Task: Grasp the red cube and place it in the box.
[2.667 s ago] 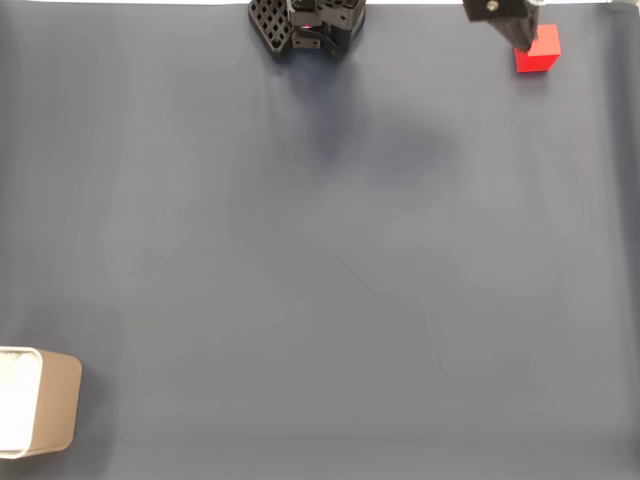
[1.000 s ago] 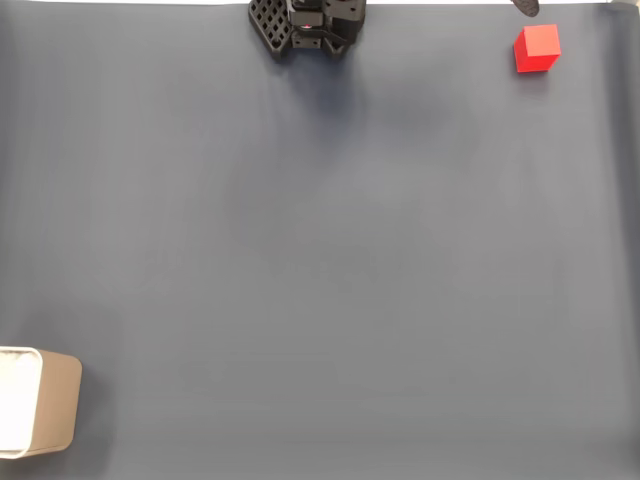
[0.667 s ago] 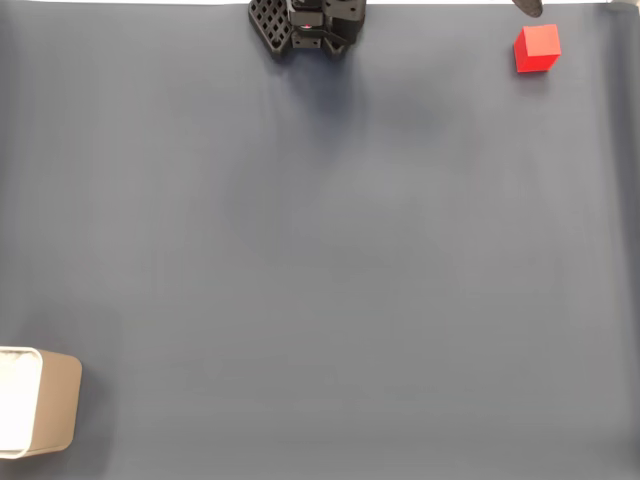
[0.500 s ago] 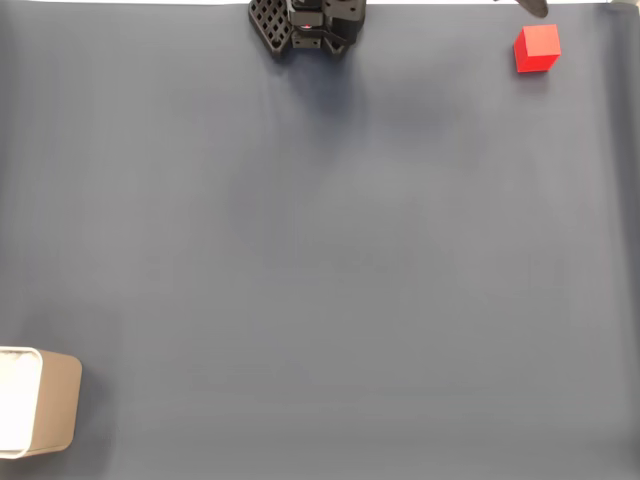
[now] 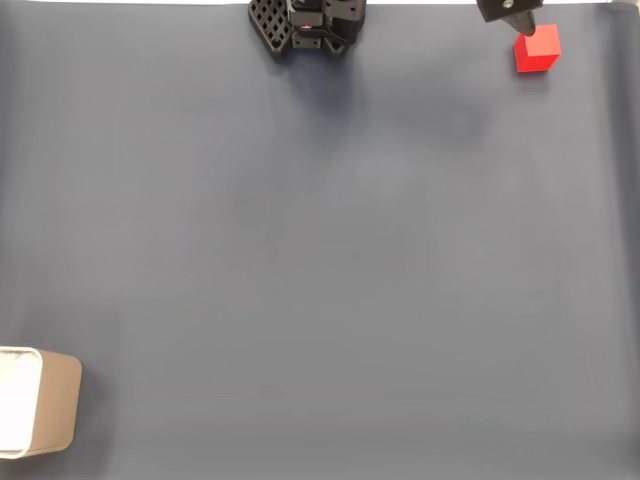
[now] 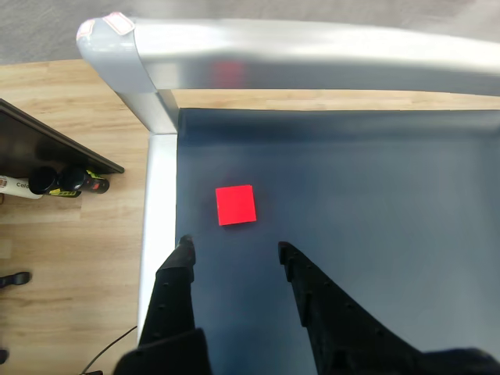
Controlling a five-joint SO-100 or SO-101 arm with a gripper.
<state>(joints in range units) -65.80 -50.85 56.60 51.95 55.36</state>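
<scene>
Cube: red cube (image 6: pixel 236 205) lies flat on the dark mat, at about 1 o'clock in the fixed view (image 5: pixel 537 49), close to the mat's far edge and its right edge.
Gripper: gripper (image 6: pixel 233 251) hangs above the mat with the cube just ahead of its tips, toward 12 o'clock in the wrist view; in the fixed view its dark body sits at the cube's 11 o'clock, at the picture's top edge.
Jaws: spread apart and empty, the gap wider than the cube, touching nothing.
Box: box (image 5: pixel 58 412) stands at about 8 o'clock in the fixed view, at the near left edge, well apart from the cube, its tan wall facing the mat's middle.
Progress: nothing done so far by the look of it; the cube is ungrasped and outside the box. Left to do: come down around it, close, lift, cross the whole mat, release.
Surroundings: arm base (image 5: pixel 307 24) at 12 o'clock in the fixed view; a metal rail (image 6: pixel 312 51) borders the mat just beyond the cube in the wrist view, with wooden floor (image 6: pixel 70 242) outside it.
Obstacles: mat between cube and box lies bare; the rail near the cube is judged the one thing that might crowd the jaws.
</scene>
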